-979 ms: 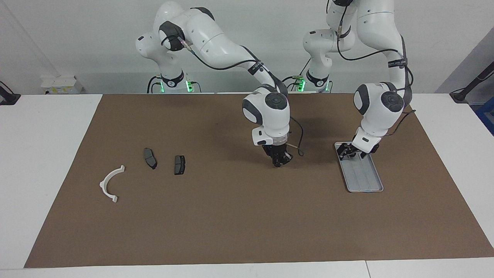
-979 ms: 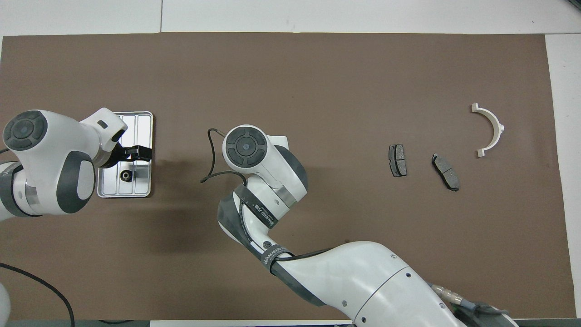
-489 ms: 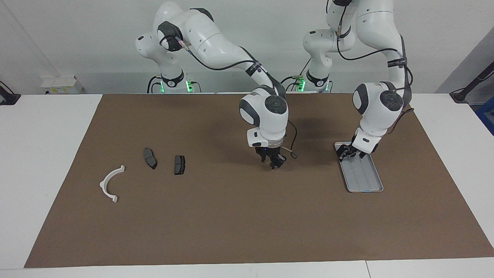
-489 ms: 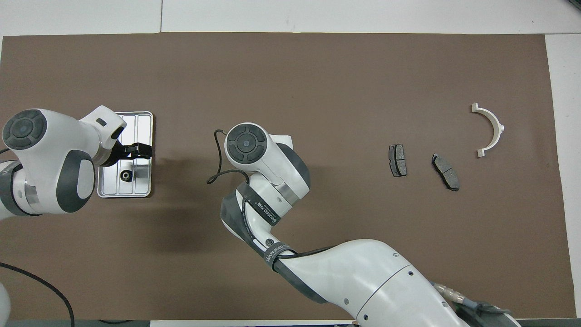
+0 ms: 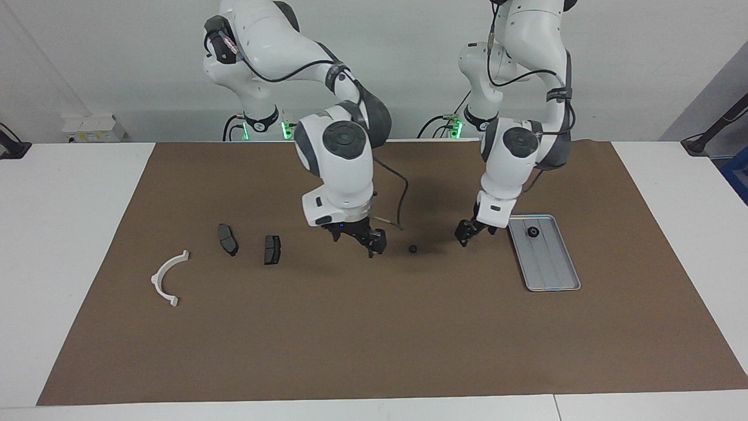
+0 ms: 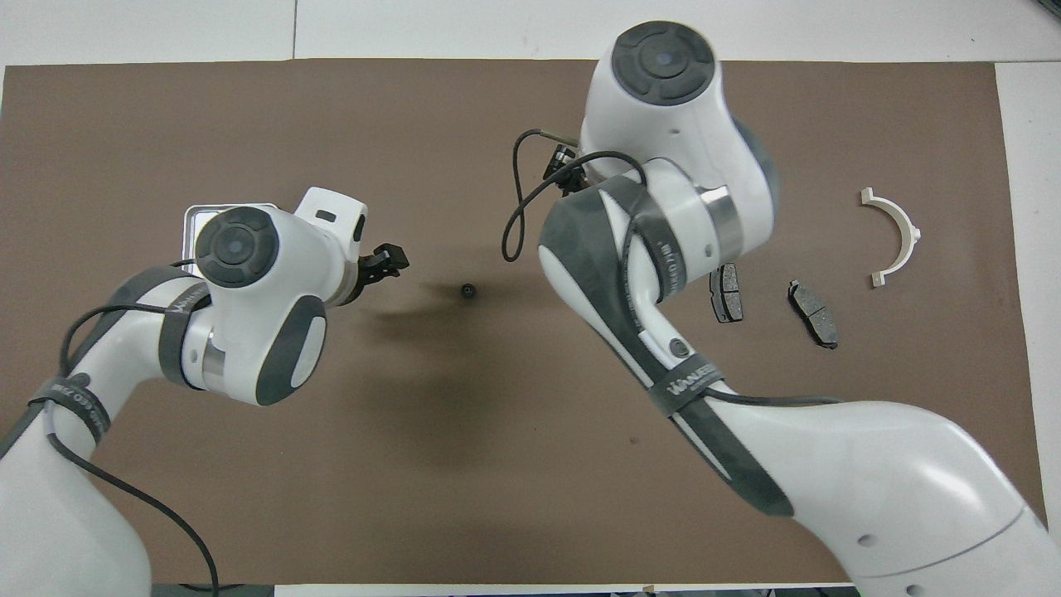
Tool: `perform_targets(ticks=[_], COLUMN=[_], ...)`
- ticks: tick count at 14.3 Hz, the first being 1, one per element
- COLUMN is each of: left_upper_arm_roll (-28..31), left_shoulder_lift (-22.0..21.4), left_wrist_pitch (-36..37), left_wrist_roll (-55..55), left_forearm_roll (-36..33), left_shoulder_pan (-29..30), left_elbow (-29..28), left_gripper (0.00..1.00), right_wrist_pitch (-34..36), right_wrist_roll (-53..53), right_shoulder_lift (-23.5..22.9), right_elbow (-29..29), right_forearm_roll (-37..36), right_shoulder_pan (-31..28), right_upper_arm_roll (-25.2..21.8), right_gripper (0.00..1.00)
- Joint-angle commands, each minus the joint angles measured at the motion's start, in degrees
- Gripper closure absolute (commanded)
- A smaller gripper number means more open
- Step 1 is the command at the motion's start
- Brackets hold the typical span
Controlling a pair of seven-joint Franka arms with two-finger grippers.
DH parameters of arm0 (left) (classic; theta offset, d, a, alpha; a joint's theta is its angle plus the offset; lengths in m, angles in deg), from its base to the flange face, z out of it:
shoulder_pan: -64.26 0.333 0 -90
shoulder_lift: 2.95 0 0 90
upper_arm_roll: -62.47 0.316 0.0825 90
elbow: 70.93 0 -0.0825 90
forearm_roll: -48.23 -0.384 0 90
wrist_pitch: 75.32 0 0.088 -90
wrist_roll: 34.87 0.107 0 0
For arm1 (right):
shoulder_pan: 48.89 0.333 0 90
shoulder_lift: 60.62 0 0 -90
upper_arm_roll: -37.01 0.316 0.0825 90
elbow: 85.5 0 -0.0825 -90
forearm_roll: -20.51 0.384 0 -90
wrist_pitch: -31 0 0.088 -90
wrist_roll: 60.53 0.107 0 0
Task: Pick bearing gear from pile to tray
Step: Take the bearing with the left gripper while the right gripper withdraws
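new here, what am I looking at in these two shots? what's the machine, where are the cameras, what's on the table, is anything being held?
Two white robot arms work at a table covered by a brown mat. One picture faces the robots from across the table. The other looks down from above their own end, so its sides are swapped.

Each arm ends in a two-finger tool. The right tool and the left tool both hang low over the mat. Between them a small black gear lies loose on the mat.

A second gear sits in the metal tray at the left arm's end. Two dark brake pads and a white half-ring bracket lie toward the right arm's end.

I see nothing held in either tool.
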Motion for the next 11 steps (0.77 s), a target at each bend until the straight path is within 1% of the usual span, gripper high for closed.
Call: perform_targets(ticks=[1,2,3,4,6,7,8,10,11], left_upper_arm_roll=[1.24,1.16,1.16,1.24,1.24,1.16,1.16,1.16,1.24], left_shoulder_lift=[6.84,9.04,10.8,12.04,12.14,12.4,13.1,13.19,13.19], left_wrist_pitch=[0.39,0.3,0.13,-0.13,0.04,-0.48,-1.36,-1.45,-1.54], left_wrist_roll=[-10.97,-12.22,-12.32,-12.32,-12.15,-12.06,-12.15,-12.15,-12.15], left_forearm_roll=[0.11,0.11,0.11,0.02,-0.24,-0.33,-0.85,-1.03,-1.03], left_shoulder_pan=[-7.18,-8.41,-9.47,-10.35,-10.27,-10.18,-10.18,-10.27,-10.27], left_elbow=[8.02,10.49,12.08,12.44,12.09,12.18,12.18,11.66,11.65], left_gripper=[0.03,0.11,0.13,0.16,0.27,0.32,0.33,0.33,0.34], right_wrist_pitch=[2.37,2.72,2.81,2.82,2.64,2.55,2.55,2.55,2.64], right_wrist_roll=[-19.42,-26.81,-33.23,-38.69,-47.41,-49.88,-50.43,-50.44,-50.52], right_shoulder_lift=[4.21,5.1,5.54,5.72,6.25,6.68,7.3,8.09,8.53], right_elbow=[-3.25,-3.52,-3.52,-3.52,-3.43,-3.43,-3.43,-3.43,-3.43], right_forearm_roll=[-0.08,-1.04,-2.1,-2.63,-2.9,-2.99,-2.99,-3.51,-3.52], right_shoulder_pan=[-6.19,-8.57,-10.94,-13.14,-16.57,-17.63,-18.25,-19.48,-19.93], right_upper_arm_roll=[0.47,0.47,0.47,0.47,0.47,0.47,0.47,0.47,0.47], right_gripper=[0.0,0.0,0.0,0.0,0.0,0.0,0.0,0.0,0.0])
